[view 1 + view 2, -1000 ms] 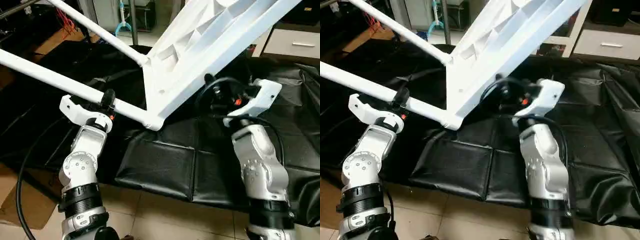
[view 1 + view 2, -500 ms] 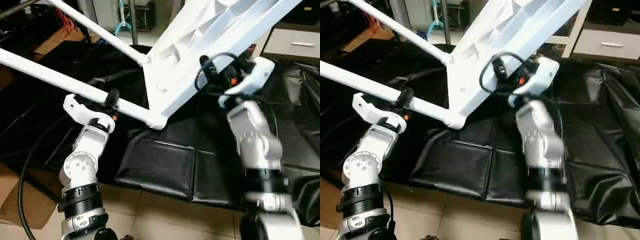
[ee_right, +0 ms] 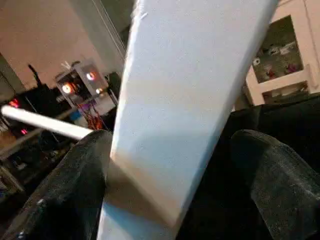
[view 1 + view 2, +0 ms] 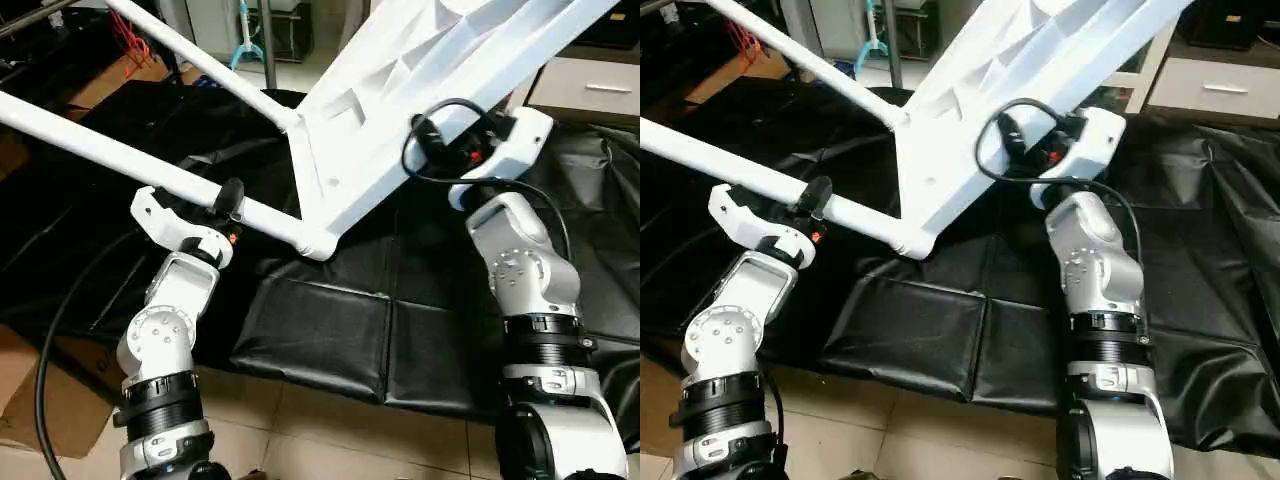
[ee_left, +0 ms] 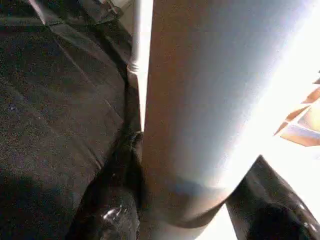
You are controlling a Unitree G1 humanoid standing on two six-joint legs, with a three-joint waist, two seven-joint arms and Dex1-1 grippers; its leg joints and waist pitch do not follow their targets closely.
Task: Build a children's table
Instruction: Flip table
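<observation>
The children's table top (image 4: 420, 100), white plastic with a ribbed underside, stands tilted on edge above a black cover spread over a work table (image 4: 330, 440). Its lowest corner socket (image 4: 318, 243) is just above the cover. Two white tubular legs are seated in corner sockets and run up and away to the robot's left: a lower leg (image 4: 130, 160) and an upper leg (image 4: 200, 65). The left gripper (image 4: 228, 200) is clamped around the lower leg near the socket; in the left wrist view its black fingers (image 5: 115, 200) press both sides of the tube. The right gripper (image 4: 440, 150) straddles the top's edge, its fingers (image 3: 70, 195) apart, with a gap showing on one side. A white cabinet (image 4: 590, 85) stands behind.
</observation>
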